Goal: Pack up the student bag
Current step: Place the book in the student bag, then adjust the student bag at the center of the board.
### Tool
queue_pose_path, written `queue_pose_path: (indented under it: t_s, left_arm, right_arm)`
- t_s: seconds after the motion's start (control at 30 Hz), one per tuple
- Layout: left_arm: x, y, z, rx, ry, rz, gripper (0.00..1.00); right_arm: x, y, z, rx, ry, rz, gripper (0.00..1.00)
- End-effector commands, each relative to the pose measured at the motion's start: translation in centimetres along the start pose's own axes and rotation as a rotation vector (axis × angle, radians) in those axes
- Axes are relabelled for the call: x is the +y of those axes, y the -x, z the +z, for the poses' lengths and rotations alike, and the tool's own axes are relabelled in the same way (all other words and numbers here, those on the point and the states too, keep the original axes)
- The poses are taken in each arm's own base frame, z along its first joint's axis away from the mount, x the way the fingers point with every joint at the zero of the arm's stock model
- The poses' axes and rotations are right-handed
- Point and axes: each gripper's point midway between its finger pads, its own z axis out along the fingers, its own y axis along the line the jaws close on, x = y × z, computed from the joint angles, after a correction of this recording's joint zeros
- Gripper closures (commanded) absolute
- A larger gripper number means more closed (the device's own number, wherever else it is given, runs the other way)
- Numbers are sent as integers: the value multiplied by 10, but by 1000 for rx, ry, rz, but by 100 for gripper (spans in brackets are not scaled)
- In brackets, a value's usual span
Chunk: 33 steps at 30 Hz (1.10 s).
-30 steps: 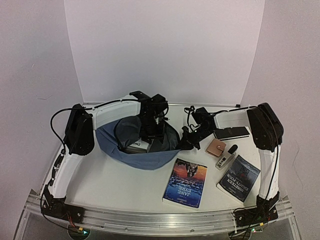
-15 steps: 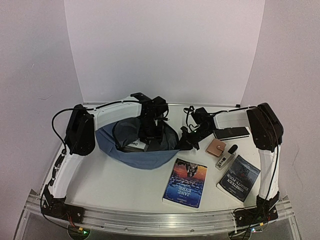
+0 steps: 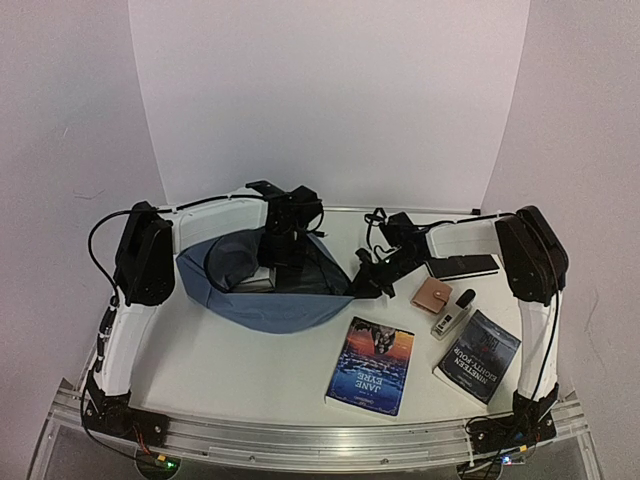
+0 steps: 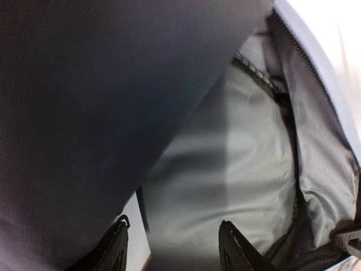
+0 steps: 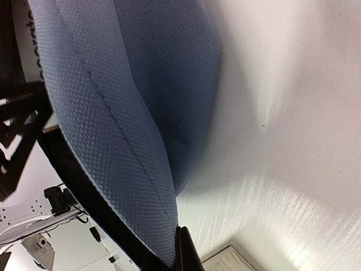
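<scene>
Book [image 3: 371, 365] near student bag [image 3: 270, 305] reads — "JANE EYRE" (inverted).

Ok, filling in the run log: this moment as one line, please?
left gripper: open, inside bag | right gripper: shut on bag edge | Jane Eyre book, wallet: on table, outside bag

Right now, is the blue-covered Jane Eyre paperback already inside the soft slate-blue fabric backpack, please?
No, the blue-covered Jane Eyre paperback lies flat on the white table, outside the slate-blue fabric backpack.
</scene>
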Motion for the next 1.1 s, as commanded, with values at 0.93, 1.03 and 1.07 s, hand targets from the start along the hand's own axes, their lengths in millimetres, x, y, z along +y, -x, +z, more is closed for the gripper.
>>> queue_pose_path:
  t_s: [0.93,1.03,1.07]
  left_arm:
    - [29,4,-49,87,-52,-55,31]
    - [15,14,-47,73,-105,-27,30]
    - [11,17,-47,66,-118,-18,30]
  right_arm:
    - [-15,54,-55,-82,-209,-240,99]
    - [-17,65,-60,-106,-244,-268,98]
    - [-19,68,-61,-110,-254,-273,98]
